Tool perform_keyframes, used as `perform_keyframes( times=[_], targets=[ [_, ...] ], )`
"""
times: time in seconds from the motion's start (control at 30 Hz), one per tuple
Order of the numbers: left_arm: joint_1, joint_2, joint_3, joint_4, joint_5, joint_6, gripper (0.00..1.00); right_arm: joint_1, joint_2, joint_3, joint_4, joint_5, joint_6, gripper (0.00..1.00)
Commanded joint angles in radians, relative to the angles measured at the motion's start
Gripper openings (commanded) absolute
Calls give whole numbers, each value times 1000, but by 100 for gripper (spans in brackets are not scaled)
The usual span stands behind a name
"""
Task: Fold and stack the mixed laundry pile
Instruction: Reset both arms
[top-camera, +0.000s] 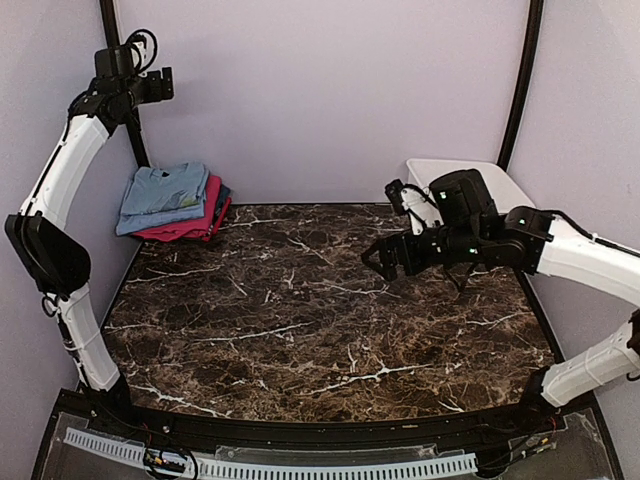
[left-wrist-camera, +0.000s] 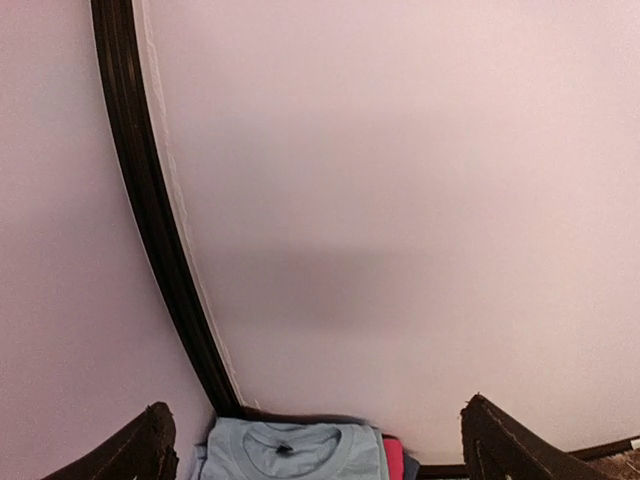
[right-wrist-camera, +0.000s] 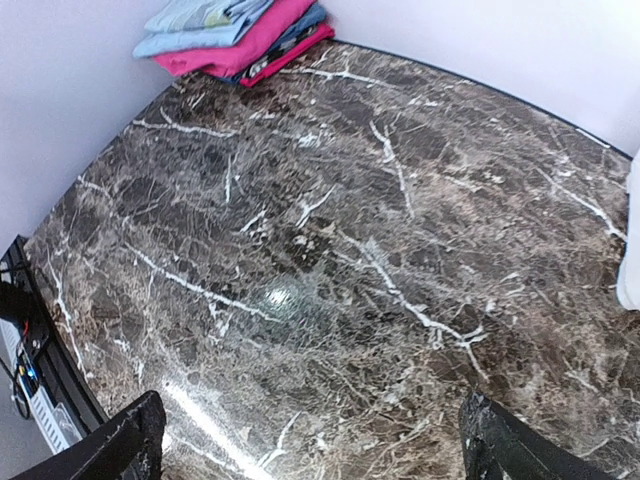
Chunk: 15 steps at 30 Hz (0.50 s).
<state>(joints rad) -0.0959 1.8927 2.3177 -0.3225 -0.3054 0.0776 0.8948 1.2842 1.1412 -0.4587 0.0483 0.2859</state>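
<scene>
Laundry (top-camera: 172, 203): folded and stacked, far left corner of surface (top-camera: 300, 330), tight to the wall.

Nearest the bases: only marble, no loose piece seen.

Midway, over the right half: right hand (top-camera: 378, 262), hovering off the marble, spread wide, gripping nothing.

Beyond it, far right: white tub (top-camera: 480, 170), inside mostly hidden behind the arm. Contents: cannot tell.

Far left, high above the stack: left hand (top-camera: 160, 85), likewise spread wide and empty. Pale blue tee (left-wrist-camera: 290, 450) on top, pink piece (top-camera: 205, 215) under it, something dark lower down.

Looks close to done, barring anything in the tub.

Risks from here:
- Snagging the tee's collar on a straight drop of the left hand, dragging the fold open.
- Shoving the stack askew with a sideways nudge, soft layers sliding over each other.
- Clipping the pile's near edge on a low leftward sweep of the right arm.
</scene>
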Motion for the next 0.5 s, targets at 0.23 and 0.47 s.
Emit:
perform_keyframes(
  times=[0.23,0.47],
  targets=[
    [-236,-380,-662,-206,176,-348,99,-224,-204,-93,-5,-43,-1,99],
    [-342,-518,-1159,7,198,-534,99,-278,-254,-275,87,-97,78,99]
  ],
)
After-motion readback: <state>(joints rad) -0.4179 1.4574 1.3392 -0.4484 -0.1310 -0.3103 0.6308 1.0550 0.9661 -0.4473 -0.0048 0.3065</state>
